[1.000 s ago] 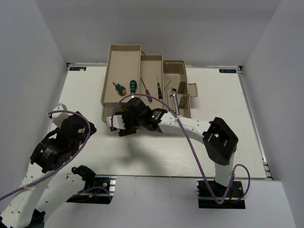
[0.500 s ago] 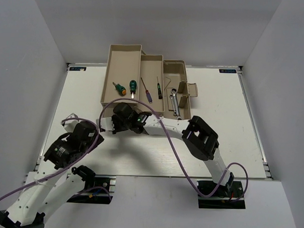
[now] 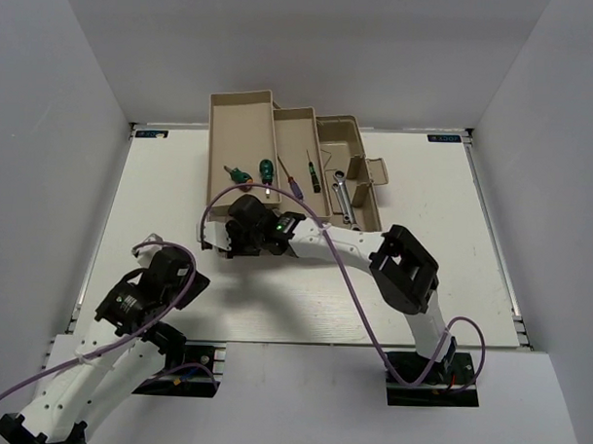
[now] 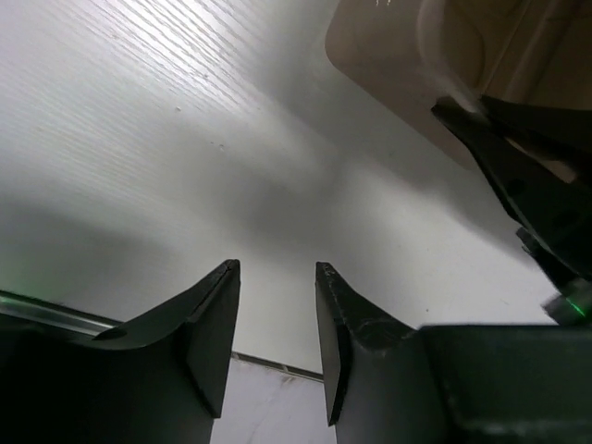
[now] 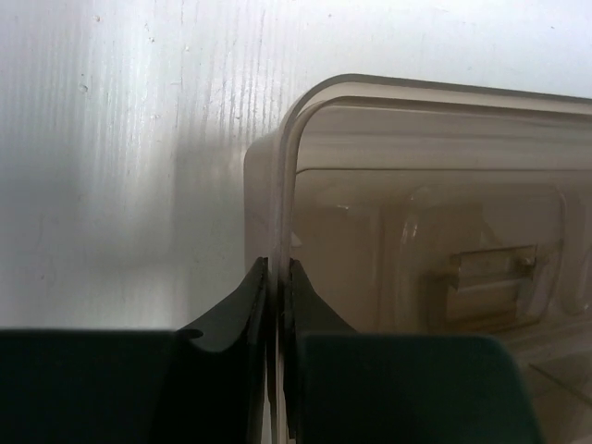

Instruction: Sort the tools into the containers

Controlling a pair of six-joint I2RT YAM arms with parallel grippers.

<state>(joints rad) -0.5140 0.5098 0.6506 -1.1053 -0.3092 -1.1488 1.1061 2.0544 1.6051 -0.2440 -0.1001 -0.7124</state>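
The containers, beige trays (image 3: pixel 222 132) and a base tub (image 3: pixel 340 138) of one toolbox, stand at the table's back centre. Two green-handled screwdrivers (image 3: pixel 237 173) lie in the left tray. A red-and-blue (image 3: pixel 290 179) and a black precision screwdriver (image 3: pixel 315 174) lie in the middle tray, and a silver wrench (image 3: pixel 341 196) lies in the tub. My right gripper (image 5: pixel 276 263) (image 3: pixel 223 241) is shut on the rim of the translucent brown lid (image 5: pixel 416 231) in front of the trays. My left gripper (image 4: pixel 277 268) (image 3: pixel 178 265) hangs open and empty over the table, near the lid's corner (image 4: pixel 388 65).
The right arm (image 3: pixel 335 245) stretches leftward across the table in front of the toolbox. White walls close the table on the left, back and right. A beige latch flap (image 3: pixel 368 174) stands at the tub's right side.
My right gripper has closed on the lid's rim, and the toolbox has shifted slightly. My left arm has come forward and rightward, its jaws narrower than before.
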